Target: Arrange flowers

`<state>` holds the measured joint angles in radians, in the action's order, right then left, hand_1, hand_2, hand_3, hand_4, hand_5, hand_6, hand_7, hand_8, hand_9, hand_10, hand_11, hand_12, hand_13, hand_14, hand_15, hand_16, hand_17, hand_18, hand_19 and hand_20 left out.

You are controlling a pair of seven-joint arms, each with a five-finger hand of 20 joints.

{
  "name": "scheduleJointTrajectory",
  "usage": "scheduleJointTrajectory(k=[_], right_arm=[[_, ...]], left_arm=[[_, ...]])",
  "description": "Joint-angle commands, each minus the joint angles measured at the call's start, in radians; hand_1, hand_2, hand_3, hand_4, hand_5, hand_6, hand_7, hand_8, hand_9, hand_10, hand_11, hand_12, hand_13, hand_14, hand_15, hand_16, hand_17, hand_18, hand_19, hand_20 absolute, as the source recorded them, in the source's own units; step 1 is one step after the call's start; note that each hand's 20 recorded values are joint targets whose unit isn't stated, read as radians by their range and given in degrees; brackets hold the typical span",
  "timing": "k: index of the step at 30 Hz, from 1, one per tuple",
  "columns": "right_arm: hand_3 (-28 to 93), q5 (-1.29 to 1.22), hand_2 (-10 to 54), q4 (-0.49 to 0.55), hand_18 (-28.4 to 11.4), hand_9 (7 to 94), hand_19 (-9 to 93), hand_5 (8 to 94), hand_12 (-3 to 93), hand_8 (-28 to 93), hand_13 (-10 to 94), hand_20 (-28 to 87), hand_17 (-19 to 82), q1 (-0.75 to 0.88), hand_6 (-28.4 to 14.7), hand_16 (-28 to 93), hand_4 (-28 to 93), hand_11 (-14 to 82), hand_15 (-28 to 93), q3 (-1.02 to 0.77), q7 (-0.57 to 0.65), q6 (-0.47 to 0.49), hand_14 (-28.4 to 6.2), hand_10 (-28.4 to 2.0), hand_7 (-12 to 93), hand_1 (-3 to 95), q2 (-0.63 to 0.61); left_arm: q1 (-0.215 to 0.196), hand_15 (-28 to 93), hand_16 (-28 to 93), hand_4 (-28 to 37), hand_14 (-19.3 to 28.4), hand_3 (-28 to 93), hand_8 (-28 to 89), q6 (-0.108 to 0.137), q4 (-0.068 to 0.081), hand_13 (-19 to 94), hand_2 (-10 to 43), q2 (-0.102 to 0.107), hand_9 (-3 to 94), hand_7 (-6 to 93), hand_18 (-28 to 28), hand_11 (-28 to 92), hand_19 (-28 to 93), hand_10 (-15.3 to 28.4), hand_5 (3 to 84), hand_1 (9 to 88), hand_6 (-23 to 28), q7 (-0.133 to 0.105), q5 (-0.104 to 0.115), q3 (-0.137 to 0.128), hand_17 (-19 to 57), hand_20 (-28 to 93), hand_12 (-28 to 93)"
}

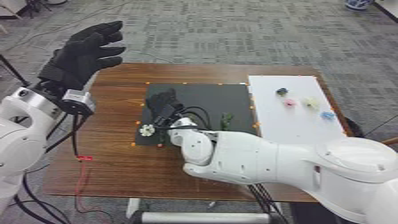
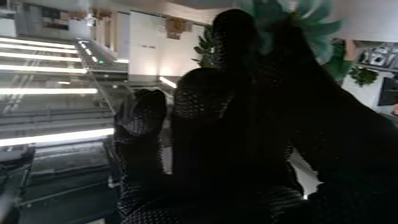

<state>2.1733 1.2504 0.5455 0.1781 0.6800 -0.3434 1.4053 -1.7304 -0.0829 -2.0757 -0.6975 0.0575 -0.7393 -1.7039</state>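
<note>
1. Four small flowers (image 1: 311, 103) lie on the white board (image 1: 289, 127).
2. Right hand (image 1: 163, 103), above the dark mat (image 1: 222, 95) — pinching a teal flower (image 2: 317, 26).
3. Left hand (image 1: 75, 57) — raised, fingers loosely open.
</note>
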Motion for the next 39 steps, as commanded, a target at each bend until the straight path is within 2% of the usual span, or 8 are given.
scheduleJointTrajectory(k=[1, 4, 8, 18, 25, 34, 39], right_arm=[[82, 0.014, -9.5, 0.003, -18.0, 73.2, 85, 59.5, 43.0, -13, 62, 54, 32, -0.01, 3.3, 44, -28, 16.1, 71, 0.0, 0.025, -0.003, -3.9, -3.7, 47, 46.9, 0.011], [81, 0.013, -9.5, -0.008, -18.1, 70.7, 85, 58.1, 41.8, -12, 61, 54, 32, -0.013, 2.5, 43, -28, 15.4, 72, 0.005, 0.039, -0.027, -4.2, -3.8, 43, 46.8, 0.014], [82, 0.016, -9.5, -0.002, -18.3, 68.0, 85, 57.3, 39.9, -11, 61, 54, 32, -0.009, 2.0, 42, -28, 17.6, 72, -0.01, 0.049, 0.007, -4.5, -4.5, 39, 46.0, 0.011], [86, 0.013, -9.5, -0.002, -18.7, 63.6, 85, 57.9, 33.1, -14, 60, 54, 32, -0.006, 1.6, 43, -28, 23.5, 73, -0.013, 0.048, 0.026, -5.5, -6.5, 33, 43.7, 0.009], [87, 0.014, -9.5, -0.005, -19.2, 58.9, 86, 54.5, 23.7, -16, 59, 54, 31, 0.002, 0.1, 43, -28, 28.9, 72, -0.028, 0.044, 0.043, -5.8, -9.2, 30, 43.3, 0.006], [88, 0.013, -9.5, 0.014, -19.5, 57.6, 86, 53.3, 22.9, -14, 58, 54, 31, -0.002, -1.4, 43, -28, 27.0, 72, -0.035, 0.057, 0.05, -6.4, -10.2, 27, 43.2, -0.003], [89, 0.01, -9.5, 0.043, -20.1, 57.0, 86, 52.6, 23.0, -13, 58, 54, 31, -0.001, -2.4, 42, -28, 25.0, 72, -0.066, 0.062, 0.049, -7.4, -11.2, 24, 42.3, -0.022]], left_arm=[[0.013, 52, -10, -28.3, 20.2, 65, -9, -0.011, 0.005, 1, -4.8, -0.008, 14.8, 19.1, 26.1, 19, 42, 14.0, 21.4, 26.1, 2.7, 0.009, 0.006, 0.003, -17.8, 8, 19], [0.015, 52, -10, -28.3, 20.4, 65, -9, -0.007, 0.007, 1, -4.8, -0.009, 14.7, 19.2, 26.0, 20, 42, 14.2, 21.5, 26.1, 2.9, 0.009, 0.009, 0.007, -18.0, 8, 19], [0.01, 53, -11, -28.3, 20.8, 66, -9, -0.009, 0.005, 0, -4.9, -0.009, 14.8, 19.5, 25.4, 20, 41, 14.7, 21.7, 26.0, 3.0, 0.01, 0.009, 0.002, -18.0, 8, 19], [0.007, 48, -10, -28.3, 17.4, 67, -10, -0.011, 0.004, 1, -5.5, -0.011, 13.9, 20.3, 22.9, 21, 37, 12.5, 21.0, 25.3, 2.2, 0.008, 0.008, -0.003, -15.8, 9, 18], [0.003, 47, -8, -28.3, 16.4, 68, -10, -0.008, 0.002, 2, -5.8, -0.013, 13.6, 20.8, 21.9, 21, 36, 11.8, 20.4, 25.3, 1.6, 0.009, 0.007, -0.005, -15.0, 10, 18], [-0.007, 41, -6, -28.3, 12.6, 68, -10, -0.007, -0.002, 3, -5.9, -0.016, 12.9, 21.6, 20.1, 19, 34, 9.0, 19.0, 24.9, 0.3, 0.01, 0.006, -0.015, -13.4, 11, 19], [-0.026, 37, -3, -28.3, 10.4, 68, -11, 0.001, -0.008, 4, -6.0, -0.018, 12.4, 21.8, 19.3, 18, 34, 7.3, 18.1, 24.6, -0.6, 0.005, 0.005, -0.03, -12.7, 11, 21]])
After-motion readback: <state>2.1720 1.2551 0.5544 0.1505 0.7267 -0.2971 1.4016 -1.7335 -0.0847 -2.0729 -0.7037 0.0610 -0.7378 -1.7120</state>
